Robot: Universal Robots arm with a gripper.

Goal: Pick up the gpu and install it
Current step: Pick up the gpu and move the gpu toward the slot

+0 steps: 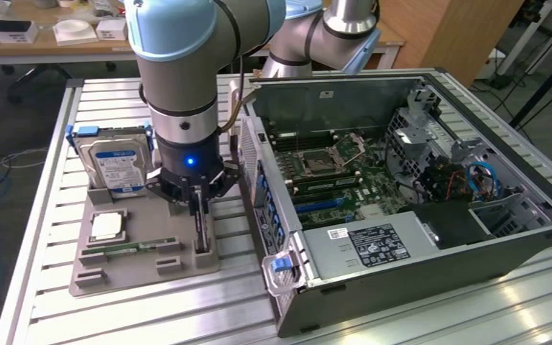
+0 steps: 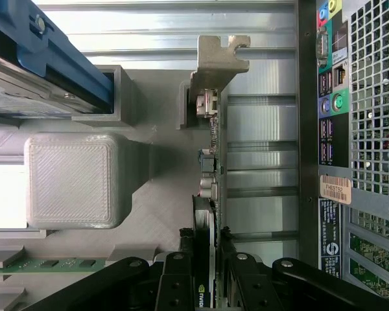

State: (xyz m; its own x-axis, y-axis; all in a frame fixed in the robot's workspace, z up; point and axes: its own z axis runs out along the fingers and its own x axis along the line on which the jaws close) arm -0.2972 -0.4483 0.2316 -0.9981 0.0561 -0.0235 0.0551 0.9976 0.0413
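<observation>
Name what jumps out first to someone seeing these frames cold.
The big grey-and-blue robot arm dominates the exterior view's left, its gripper closed on the gpu, which stands on edge in a grey holder tray. On the exterior view's right lies an open computer case with its green motherboard exposed. A hard drive with a blue label stands at the tray's far end.
</observation>
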